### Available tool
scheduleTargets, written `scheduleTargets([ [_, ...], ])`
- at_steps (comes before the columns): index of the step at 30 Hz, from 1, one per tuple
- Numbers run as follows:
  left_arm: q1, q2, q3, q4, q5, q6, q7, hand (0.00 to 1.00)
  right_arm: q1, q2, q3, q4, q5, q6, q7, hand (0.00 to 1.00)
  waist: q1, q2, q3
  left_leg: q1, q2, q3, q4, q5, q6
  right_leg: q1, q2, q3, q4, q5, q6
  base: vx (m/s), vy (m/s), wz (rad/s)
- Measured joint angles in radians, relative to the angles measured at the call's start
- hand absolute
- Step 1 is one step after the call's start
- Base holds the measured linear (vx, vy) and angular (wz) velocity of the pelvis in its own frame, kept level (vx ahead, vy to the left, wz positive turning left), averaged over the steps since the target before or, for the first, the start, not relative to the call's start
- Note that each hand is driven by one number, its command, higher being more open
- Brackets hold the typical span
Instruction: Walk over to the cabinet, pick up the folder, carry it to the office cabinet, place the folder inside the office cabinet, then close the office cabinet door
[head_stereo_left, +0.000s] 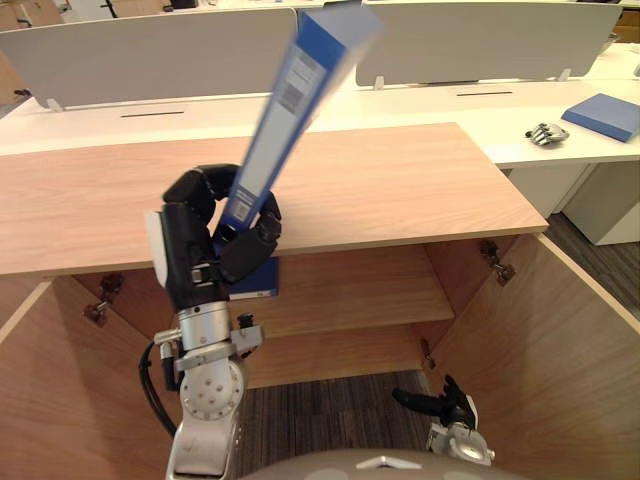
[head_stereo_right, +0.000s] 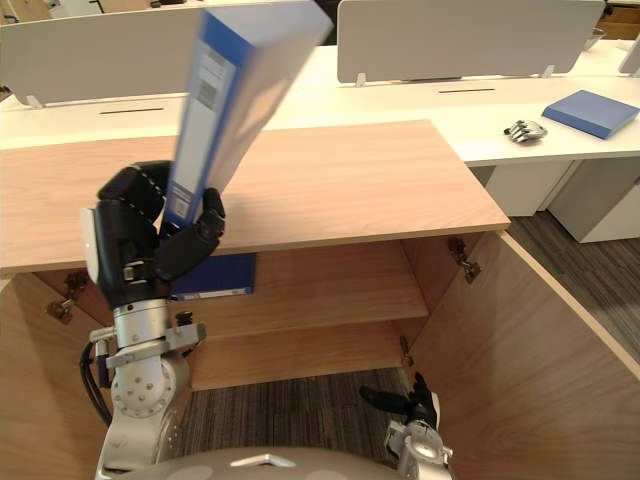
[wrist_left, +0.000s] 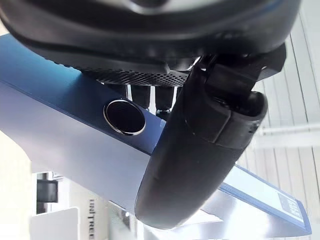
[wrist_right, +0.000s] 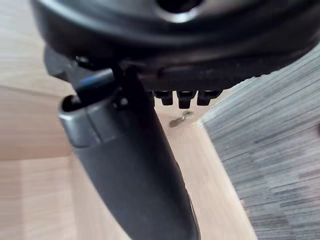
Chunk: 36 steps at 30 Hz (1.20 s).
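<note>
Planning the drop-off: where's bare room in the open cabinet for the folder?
Upper shelf is bare from its middle to the right wall; the cabinet top is bare too. Crowded at left: left robot hand gripping the folder.

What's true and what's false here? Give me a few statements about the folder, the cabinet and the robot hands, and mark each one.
1. The left robot hand is curled round the blue folder. True.
2. The cabinet doors are closed. False: both stand open, and the shelf inside shows.
3. The blue folder lies flat on the cabinet top. False: it is held tilted in the air, at the front edge of the top.
4. A flat blue item lies on the white desk to the robot's right. True.
5. The right robot hand carries the blue folder. False: it hangs low by the right-hand door, away from the folder.
</note>
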Motion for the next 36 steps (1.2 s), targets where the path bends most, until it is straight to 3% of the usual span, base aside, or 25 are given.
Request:
scheduleTargets([
  [8,-0.001,-0.025,0.005,-0.060,-0.365,-0.050,-0.118,0.00,0.027,0.024,-0.002,-0.281,0.001,-0.012,-0.016,1.00,-0.002,0.001,0.000,-0.010,0.001,0.003,0.016,-0.005,-0.001,-0.012,-0.001,0.005,0.006,0.000,0.000,0.00,0.001,-0.01],
  [18,-0.002,-0.010,-0.142,-0.061,-0.663,-0.044,-0.278,0.00,0.071,0.043,0.000,-0.684,0.000,-0.034,-0.015,1.00,-0.014,0.010,-0.006,-0.004,0.000,0.036,0.050,-0.032,0.002,-0.016,-0.006,0.037,0.017,0.001,0.001,-0.01,0.015,-0.10],
  [29,-0.003,0.022,-0.185,-0.049,-0.736,-0.017,-0.335,0.00,0.075,0.047,0.006,-1.042,0.001,-0.134,-0.015,1.00,-0.037,0.016,-0.010,0.006,0.002,0.083,0.074,-0.055,0.003,-0.031,-0.006,0.087,0.034,0.002,0.004,-0.01,0.010,-0.13],
  [36,-0.003,0.062,-0.183,0.022,-0.736,0.002,-0.372,0.00,0.012,0.009,0.006,-1.118,0.035,-0.165,0.003,1.00,-0.037,0.012,-0.012,0.007,0.000,0.084,0.076,-0.056,0.004,-0.032,-0.009,0.090,0.035,0.005,0.007,0.00,0.000,0.00],
])
